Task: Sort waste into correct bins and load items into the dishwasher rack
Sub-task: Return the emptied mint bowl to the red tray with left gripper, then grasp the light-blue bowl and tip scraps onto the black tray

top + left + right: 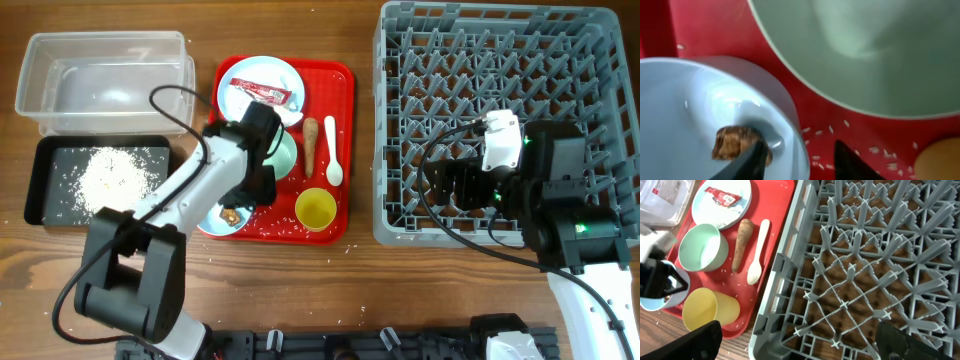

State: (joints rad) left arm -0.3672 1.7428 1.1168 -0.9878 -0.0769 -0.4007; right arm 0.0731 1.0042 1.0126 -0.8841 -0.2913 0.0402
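My left gripper (800, 162) is open and straddles the rim of a pale blue bowl (680, 110). One finger is inside, next to the small brown food lump (734, 142); the other is over the red tray. A blue-green bowl (865, 50) lies beside it. The plate (262, 88) holds the red-and-white sachet (258, 92). The carrot-like stick (311, 145), white spoon (332, 150) and yellow cup (316, 209) sit on the tray. My right gripper (800, 345) is open and empty above the front left corner of the grey dishwasher rack (500, 120). I cannot make out the napkin.
The clear tub (105, 80) stands at the back left, with the black tray (60, 205) in front of it holding a heap of rice (110, 178). Loose rice grains are scattered on the red tray (340, 80).
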